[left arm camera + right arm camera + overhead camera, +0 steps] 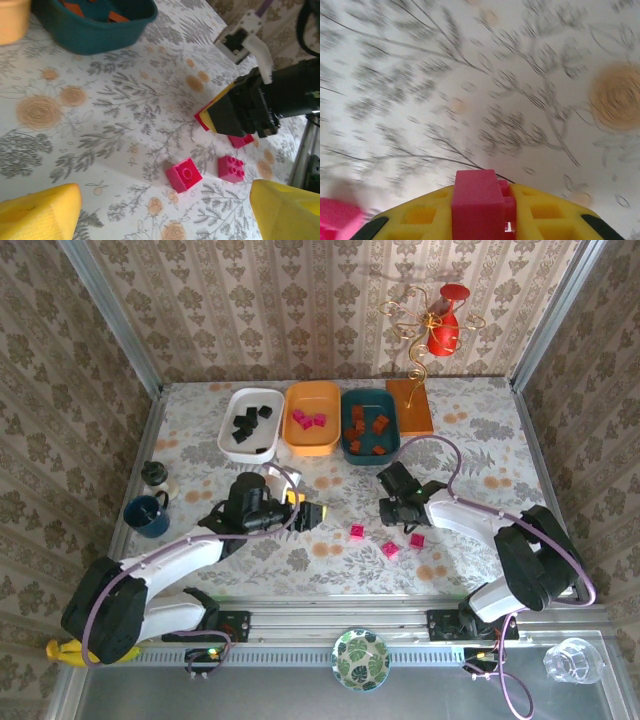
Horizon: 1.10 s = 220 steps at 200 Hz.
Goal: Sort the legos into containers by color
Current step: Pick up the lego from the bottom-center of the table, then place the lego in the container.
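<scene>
The right gripper [390, 512] is clamped on a pink lego [476, 200], pinched between its yellow fingers [420, 217] just off the flowered table [480, 430]. It sits on the near side of the orange-yellow tray [312, 445], a little to that tray's right. The left gripper [306, 506] hangs spread wide with nothing in it, also nearer than that tray and roughly level with its left end.

That little brick looks light, hard and smooth. I'd guess it won't give under a squeeze, but it could twist or pop out if caught on a corner. The two flat opposite sides are the place to hold it, not the studded top, but it seems to be gripped across the top and underside.

The loose pink legos [390, 550] lie on the table nearer than the tray and off to its right, close around the right gripper. A few pink ones [308, 420] already sit inside the tray.

The orange-yellow tray has the teal tray just beside it on its right and the white tray [232, 445] on its left, so a careless drop could land in the wrong one. The teal tray's near corner lies closest to the likely path. The dark blue mug [147, 516], far to the left and nearer, is well out of the way.
</scene>
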Tool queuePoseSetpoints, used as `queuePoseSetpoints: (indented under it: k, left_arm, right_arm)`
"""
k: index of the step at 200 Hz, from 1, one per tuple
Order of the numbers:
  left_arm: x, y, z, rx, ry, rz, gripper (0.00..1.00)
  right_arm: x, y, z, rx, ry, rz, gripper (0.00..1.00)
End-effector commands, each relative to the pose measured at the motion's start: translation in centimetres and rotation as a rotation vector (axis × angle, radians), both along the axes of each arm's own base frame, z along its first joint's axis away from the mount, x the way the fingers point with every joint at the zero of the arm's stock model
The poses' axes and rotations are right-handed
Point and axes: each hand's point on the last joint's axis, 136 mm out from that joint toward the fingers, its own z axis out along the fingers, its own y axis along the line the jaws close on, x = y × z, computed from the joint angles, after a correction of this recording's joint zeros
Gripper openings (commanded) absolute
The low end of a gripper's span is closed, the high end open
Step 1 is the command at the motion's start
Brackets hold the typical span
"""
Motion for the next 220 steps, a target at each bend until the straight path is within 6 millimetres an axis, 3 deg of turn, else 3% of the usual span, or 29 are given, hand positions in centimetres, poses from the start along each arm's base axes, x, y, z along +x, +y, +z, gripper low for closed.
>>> queuePoseSetpoints:
  k: [1, 27, 49, 76, 102, 120, 135, 161, 183, 194, 220]
  left_arm:
    - [1.5, 2.4, -0.2, -0.008, 0.024, 0.113, 0.88]
    - [3.0, 5.6, -0.2, -0.036, 0.06, 0.237, 0.88]
    - [3.6, 8.0, 0.0, -0.021, 0.056, 0.324, 0.88]
    - [3.2, 9.7, 0.2, 0.012, 0.041, 0.372, 0.89]
    - [2.7, 10.5, 0.6, 0.011, 0.031, 0.391, 0.89]
    - [2.3, 10.8, 0.9, 0.012, 0.021, 0.394, 0.89]
    - [2.0, 11.1, 0.9, 0.024, 0.017, 0.399, 0.9]
    - [1.7, 11.5, 0.6, 0.033, 0.016, 0.405, 0.9]
    - [1.5, 11.0, 0.9, 0.01, 0.017, 0.381, 0.9]
    - [1.2, 10.2, 1.3, -0.021, 0.013, 0.337, 0.9]
    - [0.6, 7.8, 2.8, -0.091, -0.027, 0.215, 0.89]
  right_arm:
    - [3.8, 4.6, 5.7, 0.198, -0.181, 0.055, 0.27]
    - [8.6, 8.7, 9.7, 0.304, -0.309, 0.068, 0.27]
    - [13.1, 11.1, 11.7, 0.326, -0.395, 0.059, 0.27]
    - [18.4, 13.5, 11.5, 0.331, -0.433, 0.035, 0.27]
    - [23.3, 15.0, 9.9, 0.344, -0.439, -0.015, 0.28]
    - [26.1, 15.6, 8.9, 0.365, -0.419, -0.043, 0.35]
    - [27.2, 15.6, 9.5, 0.363, -0.412, -0.041, 0.45]
    - [25.6, 14.9, 12.8, 0.368, -0.43, 0.015, 0.57]
    - [21.0, 12.7, 15.1, 0.356, -0.438, 0.056, 0.63]
    - [17.8, 10.7, 14.5, 0.326, -0.409, 0.051, 0.66]
    - [9.8, 4.3, 10.1, 0.18, -0.274, -0.026, 0.71]
